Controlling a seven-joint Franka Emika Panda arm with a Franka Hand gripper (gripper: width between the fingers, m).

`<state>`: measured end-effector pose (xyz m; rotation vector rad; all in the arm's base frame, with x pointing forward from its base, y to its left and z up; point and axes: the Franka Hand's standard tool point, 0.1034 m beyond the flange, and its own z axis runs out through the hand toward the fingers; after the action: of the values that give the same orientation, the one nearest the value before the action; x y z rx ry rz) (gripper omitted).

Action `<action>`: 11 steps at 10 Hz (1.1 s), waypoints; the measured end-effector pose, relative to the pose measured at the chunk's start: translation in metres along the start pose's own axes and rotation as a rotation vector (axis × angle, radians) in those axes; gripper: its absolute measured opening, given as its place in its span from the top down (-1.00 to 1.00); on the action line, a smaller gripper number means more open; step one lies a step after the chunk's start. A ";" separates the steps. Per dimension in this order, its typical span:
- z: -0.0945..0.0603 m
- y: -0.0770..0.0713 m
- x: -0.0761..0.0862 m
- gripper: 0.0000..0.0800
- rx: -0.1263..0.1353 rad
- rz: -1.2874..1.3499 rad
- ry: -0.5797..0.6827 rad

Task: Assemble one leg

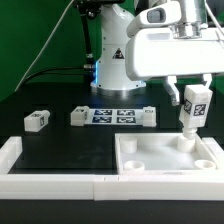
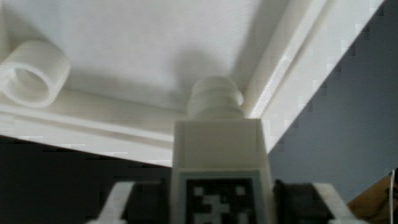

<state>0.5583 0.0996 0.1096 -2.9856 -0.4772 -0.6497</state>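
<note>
Gripper [image 1: 195,97] is clamped tight on the leg [image 1: 188,124], holding it by its top end w/ one finger on each side. In the wrist view the fingers [image 2: 134,205] press the leg's two sides, & its black-and-white tag [image 2: 219,203] sits btw them. The leg hangs nearly straight up, leaning a tiny bit, w/ its thin round tip pointing down. That tip is over the big white square plate [image 1: 150,168], right by the round socket [image 1: 184,144] in the plate's far corner on the exterior view's right. Can't tell if the tip touches the socket or is just above it. In the wrist view the tip sits close to the plate's raised rim, & another round socket [image 2: 32,72] shows well off to one side. A second leg [image 1: 38,121] lies on the black table [image 1: 60,145] on the exterior view's left, well apart from the plate. The marker board [image 1: 113,116] lies flat btw that leg & the arm's white base [image 1: 118,60]. A low white wall [image 1: 50,180] runs along the near edge of the table.
</note>
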 end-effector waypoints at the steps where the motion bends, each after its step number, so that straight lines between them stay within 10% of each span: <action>1: 0.000 0.006 0.003 0.28 -0.006 0.006 0.015; 11: 0.025 -0.005 0.036 0.28 -0.009 -0.019 0.132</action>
<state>0.5979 0.1180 0.1021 -2.9253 -0.4950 -0.8460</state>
